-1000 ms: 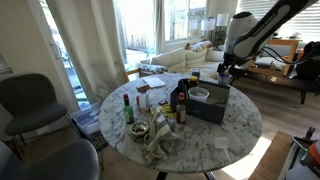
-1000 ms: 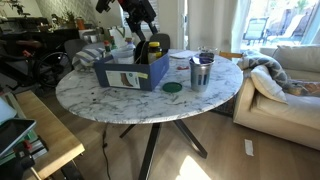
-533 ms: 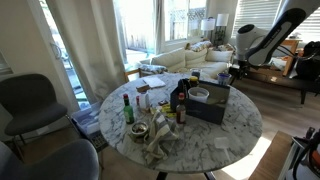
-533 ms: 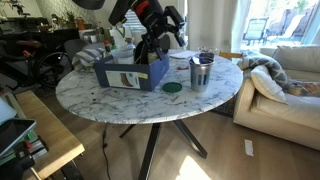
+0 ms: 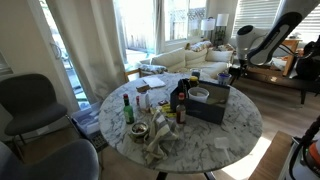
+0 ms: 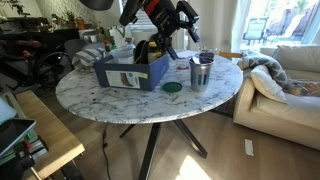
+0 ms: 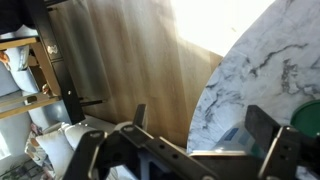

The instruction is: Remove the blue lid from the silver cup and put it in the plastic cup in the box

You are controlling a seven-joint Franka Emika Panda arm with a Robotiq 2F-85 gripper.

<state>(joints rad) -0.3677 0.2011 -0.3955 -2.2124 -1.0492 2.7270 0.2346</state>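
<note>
The gripper (image 6: 180, 40) is hanging above the table (image 6: 90, 95) with its jaws spread wide and nothing between them. In the wrist view its fingers (image 7: 275, 140) are showing well apart over the table's edge.

The blue lid (image 6: 204, 56) is sitting on top of the silver cup (image 6: 201, 74), which is standing on the table just right of the box (image 6: 128, 75). At this size the lid is reading only as a dark cap on the rim, so its seat on the cup is probably, not certainly, flush.

The step in hand is the reach. To do it well, the gripper is needing to come right and down until it is centred over the lid. The fingers should then be straddling the lid's edge rather than the cup wall. A straight upward pull should be keeping the light cup from tipping.

In an exterior view the plastic cup (image 5: 199, 95) is standing upright and open-mouthed inside the box. Tall dark bottles (image 6: 155, 50) are sharing the box's right end, so the carry should be passing clear of them. A green lid (image 6: 172, 88) is lying flat on the table near the silver cup.
</note>
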